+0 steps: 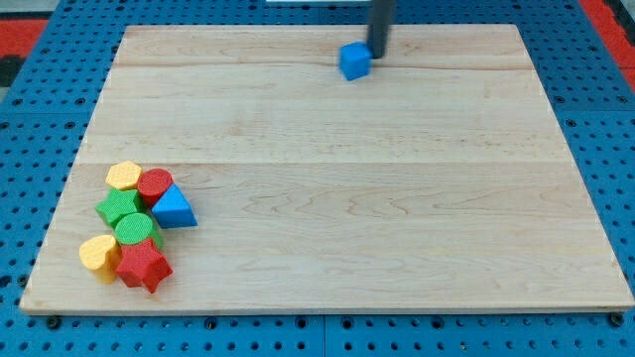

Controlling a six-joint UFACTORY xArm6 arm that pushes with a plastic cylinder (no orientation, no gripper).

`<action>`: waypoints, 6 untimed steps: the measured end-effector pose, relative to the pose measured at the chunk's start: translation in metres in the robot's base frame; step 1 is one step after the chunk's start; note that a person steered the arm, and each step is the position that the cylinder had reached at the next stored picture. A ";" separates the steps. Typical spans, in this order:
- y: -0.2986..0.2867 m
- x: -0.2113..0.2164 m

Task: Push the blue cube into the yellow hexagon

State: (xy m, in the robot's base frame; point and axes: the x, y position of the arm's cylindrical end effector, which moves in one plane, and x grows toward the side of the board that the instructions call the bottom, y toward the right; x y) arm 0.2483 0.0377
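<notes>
My tip, the lower end of a straight dark rod with nothing to open or grasp, stands at the view's top, touching the upper right edge of the small blue cube. The yellow hexagon lies well apart, at the view's lower left, heading a tight cluster of coloured blocks. All rest on a pale wooden board over blue pegboard.

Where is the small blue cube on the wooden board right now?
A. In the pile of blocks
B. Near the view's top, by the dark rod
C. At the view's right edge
B: the small blue cube sits near the view's top, with my tip at its right side, far from the yellow hexagon.
</notes>
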 end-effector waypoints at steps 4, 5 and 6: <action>-0.145 0.121; -0.142 0.073; -0.148 0.042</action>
State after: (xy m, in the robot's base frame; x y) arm 0.2907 -0.1107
